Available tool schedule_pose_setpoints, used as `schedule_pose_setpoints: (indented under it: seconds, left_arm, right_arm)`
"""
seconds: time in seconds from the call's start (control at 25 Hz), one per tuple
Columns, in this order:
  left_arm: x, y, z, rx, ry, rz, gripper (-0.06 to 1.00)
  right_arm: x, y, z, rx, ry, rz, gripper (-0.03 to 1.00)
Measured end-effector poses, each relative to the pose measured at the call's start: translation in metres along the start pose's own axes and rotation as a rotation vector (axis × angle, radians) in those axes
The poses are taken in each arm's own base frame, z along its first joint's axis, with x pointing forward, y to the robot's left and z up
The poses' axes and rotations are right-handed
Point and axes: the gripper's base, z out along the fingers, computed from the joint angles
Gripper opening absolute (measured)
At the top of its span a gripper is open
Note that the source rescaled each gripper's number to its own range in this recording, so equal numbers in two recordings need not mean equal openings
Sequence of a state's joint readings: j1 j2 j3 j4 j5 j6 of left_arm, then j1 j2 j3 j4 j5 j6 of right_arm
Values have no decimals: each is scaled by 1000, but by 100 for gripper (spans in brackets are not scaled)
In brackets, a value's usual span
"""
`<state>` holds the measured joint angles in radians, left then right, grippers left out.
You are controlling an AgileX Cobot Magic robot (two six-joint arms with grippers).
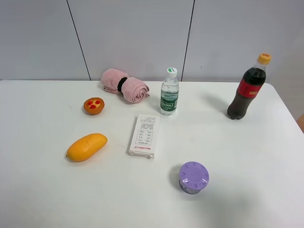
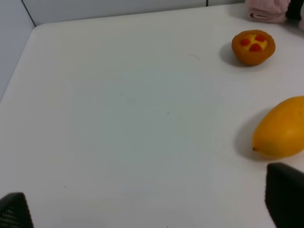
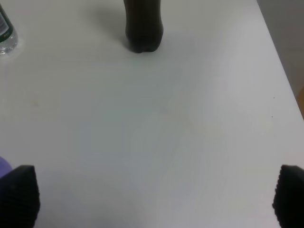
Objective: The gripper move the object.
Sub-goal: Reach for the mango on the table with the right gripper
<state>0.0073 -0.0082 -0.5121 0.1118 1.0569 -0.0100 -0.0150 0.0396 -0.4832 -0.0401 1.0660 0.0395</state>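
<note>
The white table [image 1: 266, 190] took most of the high view; on its far right stood the dark cola bottle [image 1: 247, 90] with a red label; at the far edge, near the middle, lay a rolled pink towel [image 1: 126, 85]; the flat white box [image 1: 144, 136] lay in the centre, and just behind it stood a clear water bottle [image 1: 169, 95]. The mango [image 1: 86, 147] lay on its side on the left part of the table, near the box but apart from it; nothing touched it. A jar with a purple lid [image 1: 194, 177] stood in front of the box, to the right; the small tart [image 1: 93, 105] sat behind the mango.

The claws showed only in the wrist views. The left gripper [image 2: 149, 202] had its two black fingers spread wide, nothing between them; the mango lay just beside one finger [image 2: 285, 194]. The right gripper [image 3: 154, 194] was spread as well, over bare table, with the base of the cola bottle well beyond it.
</note>
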Motion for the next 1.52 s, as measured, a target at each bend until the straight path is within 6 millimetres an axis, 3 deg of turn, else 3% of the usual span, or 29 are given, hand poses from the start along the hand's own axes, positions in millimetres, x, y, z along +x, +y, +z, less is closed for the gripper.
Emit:
schedule_pose_setpoints:
  seconds: [1.4, 1.52]
  left_arm:
    - [0, 0, 0, 0, 0, -1, 100]
    - [0, 0, 0, 0, 0, -1, 100]
  right_arm:
    - [0, 0, 0, 2, 0, -1, 100]
    - [-8, -1, -8, 5, -35, -3, 100]
